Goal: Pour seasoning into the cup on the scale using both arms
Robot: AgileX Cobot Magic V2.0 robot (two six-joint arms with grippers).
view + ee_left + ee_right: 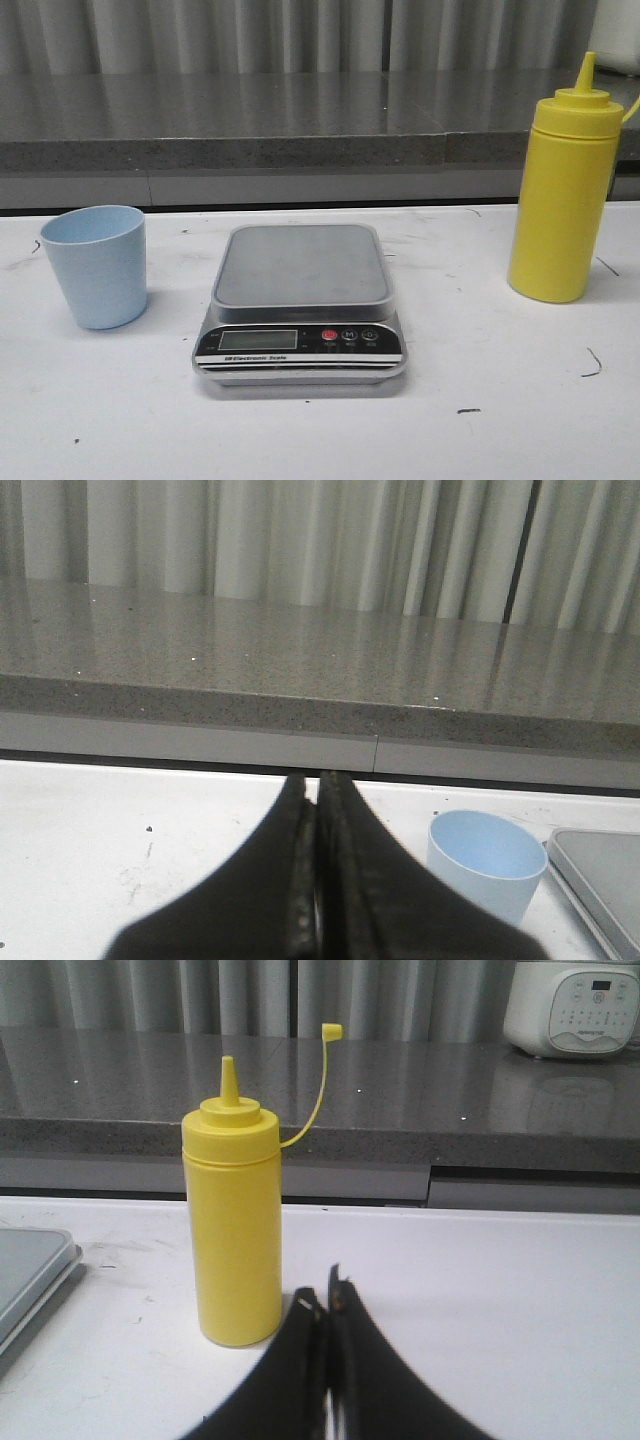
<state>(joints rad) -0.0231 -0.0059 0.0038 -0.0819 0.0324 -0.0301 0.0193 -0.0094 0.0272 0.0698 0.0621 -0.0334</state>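
The pale blue cup [96, 266] stands upright on the white table, left of the scale [300, 305], whose plate is bare. At the right of the table stands the yellow seasoning bottle [564, 195], its small tethered cap hanging off the nozzle. Neither gripper shows in the front view. In the left wrist view my left gripper [319, 776] is shut and empty, with the cup [487, 864] ahead of it and off to one side. The right wrist view shows my right gripper [327, 1293] shut and empty, close to the seasoning bottle [235, 1230] but apart from it.
A grey stone counter ledge [300, 130] runs along the back of the table. A white appliance [574, 1005] sits on that counter. The scale's edge [30, 1270] lies beside the bottle in the right wrist view.
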